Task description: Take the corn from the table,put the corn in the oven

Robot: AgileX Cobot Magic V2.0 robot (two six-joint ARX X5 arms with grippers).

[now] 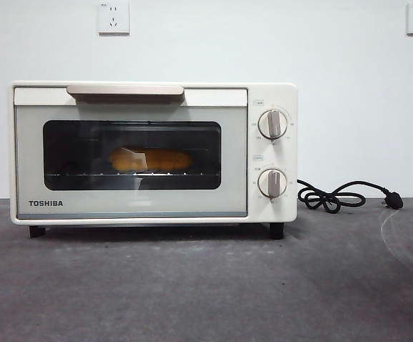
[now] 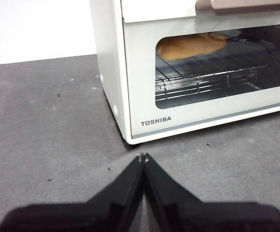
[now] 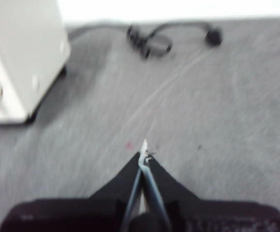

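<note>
Front view shows a cream-white oven (image 1: 153,153) standing on a dark grey surface (image 1: 206,285), its door closed and its long handle (image 1: 125,90) across the top. Through the dark glass window, the yellow-orange corn (image 1: 151,159) lies on its side on the wire rack (image 1: 131,173) inside. Two round knobs (image 1: 272,124) sit one above the other on the oven's right panel. A black power cord (image 1: 334,196) lies coiled on the surface to the right of the oven.

From the left wrist, the left gripper (image 2: 143,157) hangs above the surface near the oven's front corner, its jaws pressed together on nothing. From the blurred right wrist picture, the right gripper (image 3: 144,150) is over bare surface beside the oven's other side, jaws likewise pressed together.
</note>
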